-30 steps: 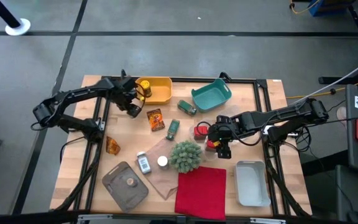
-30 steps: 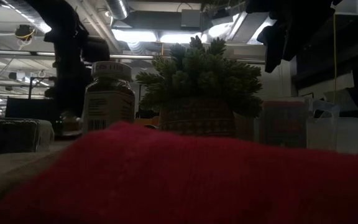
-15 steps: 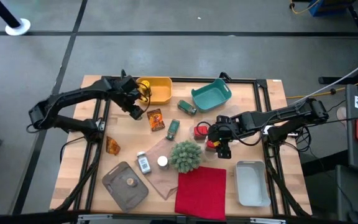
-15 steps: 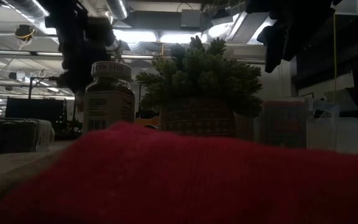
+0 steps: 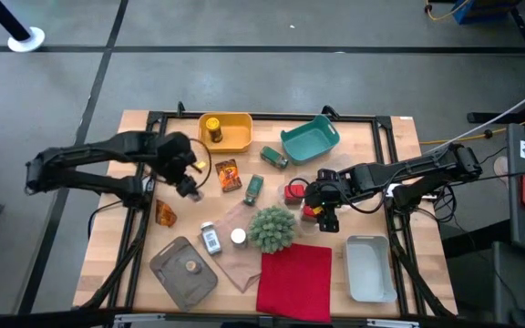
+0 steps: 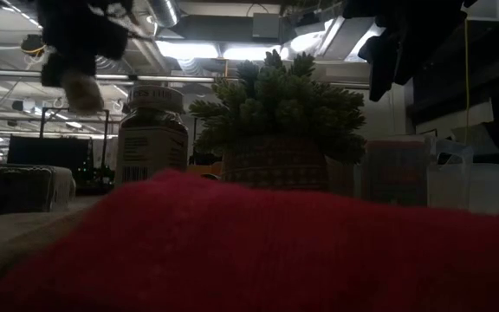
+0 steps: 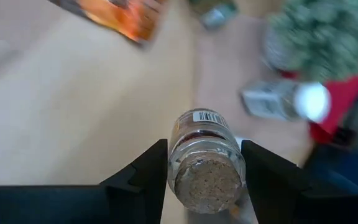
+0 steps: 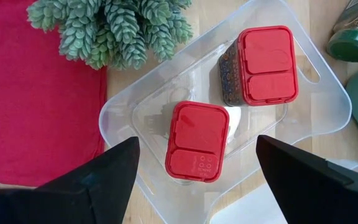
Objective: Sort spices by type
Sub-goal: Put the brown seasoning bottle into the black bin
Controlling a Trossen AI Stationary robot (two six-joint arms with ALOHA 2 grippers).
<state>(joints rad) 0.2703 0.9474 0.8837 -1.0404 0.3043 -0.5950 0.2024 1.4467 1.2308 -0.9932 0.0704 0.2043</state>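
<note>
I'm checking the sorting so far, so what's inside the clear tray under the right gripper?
Two red-lidded tins stand inside the clear tray, under the open right gripper. Their lids hide most of the contents.

two tins [image 8: 229, 99] in tray [image 8: 123, 106] — beside plant [image 8: 114, 28]
</note>
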